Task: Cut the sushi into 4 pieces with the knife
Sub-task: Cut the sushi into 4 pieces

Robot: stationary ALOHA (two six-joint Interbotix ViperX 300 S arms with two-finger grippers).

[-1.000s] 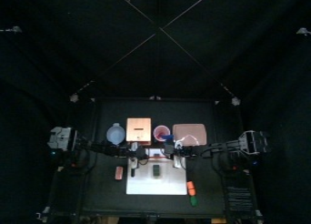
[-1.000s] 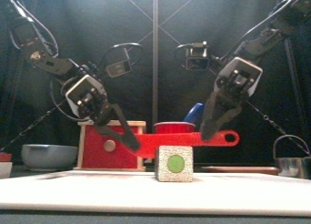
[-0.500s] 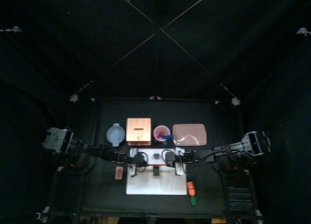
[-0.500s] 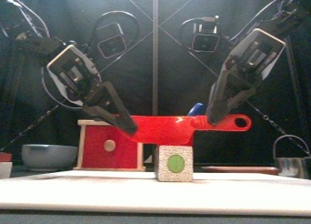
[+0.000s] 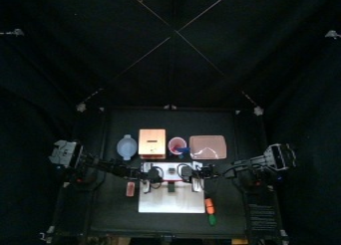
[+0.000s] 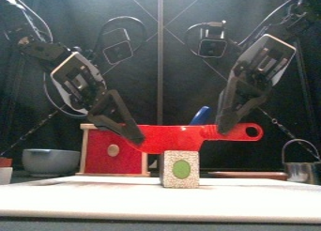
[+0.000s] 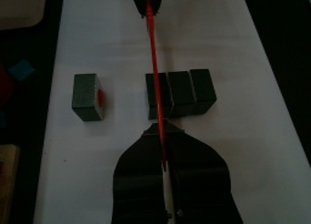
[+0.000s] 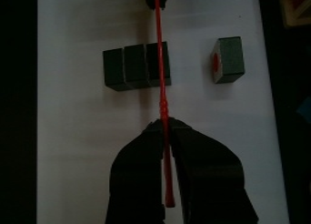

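Red knife (image 6: pixel 189 134) held level above the sushi roll (image 7: pixel 183 91).
Its blade end is pinched by the left gripper (image 6: pixel 129 138), its handle end by the right gripper (image 6: pixel 226 129); on the white cutting board (image 7: pixel 231 36) one block (image 7: pixel 85 94) is parted (three are joined).

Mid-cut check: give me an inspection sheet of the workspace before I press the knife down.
Surface: white cutting board, sushi lying on it.
Job's things: red knife held level over the sushi; three joined blocks; one separated piece.
Clutter: wooden box, blue-grey bowl, red cup behind the board; metal pot at right.
Grippers: left gripper and right gripper both shut on the knife, one at each end.
Cables: nothing seen on the board.
Surroundings: black curtains; a metal post and crossed wires.
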